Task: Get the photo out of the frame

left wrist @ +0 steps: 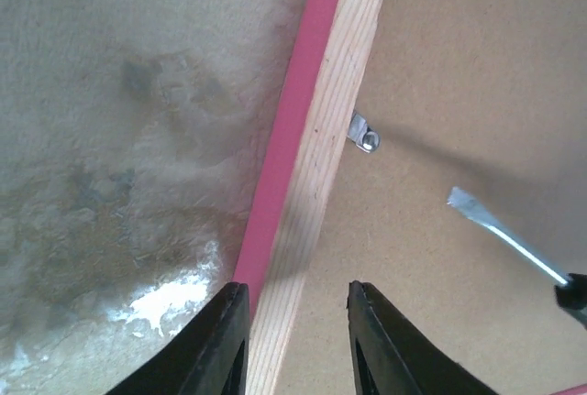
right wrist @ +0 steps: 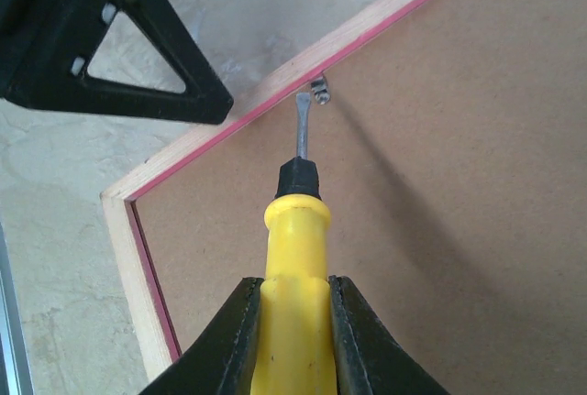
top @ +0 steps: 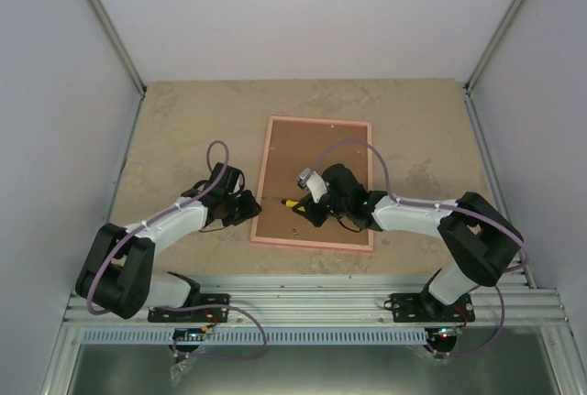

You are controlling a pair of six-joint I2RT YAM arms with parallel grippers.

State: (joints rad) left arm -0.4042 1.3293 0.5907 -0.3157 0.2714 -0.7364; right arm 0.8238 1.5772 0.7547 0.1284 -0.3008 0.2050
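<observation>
The pink frame (top: 316, 121) lies face down on the table, its brown backing board (top: 316, 161) up. The photo is hidden beneath the board. My right gripper (right wrist: 295, 290) is shut on the yellow handle of a flat screwdriver (right wrist: 295, 230). The blade tip (right wrist: 301, 111) sits just short of a small metal clip (right wrist: 319, 90) on the frame's left rail. My left gripper (left wrist: 298, 299) is open and straddles that rail (left wrist: 321, 138), one finger over the table and the other over the board. In its view the clip (left wrist: 364, 134) and the blade (left wrist: 500, 230) lie ahead.
The beige stone-patterned tabletop (top: 183, 129) is bounded by grey walls on three sides and a metal rail (top: 312, 308) along the near edge. Both arms' wrists crowd the frame's lower left part.
</observation>
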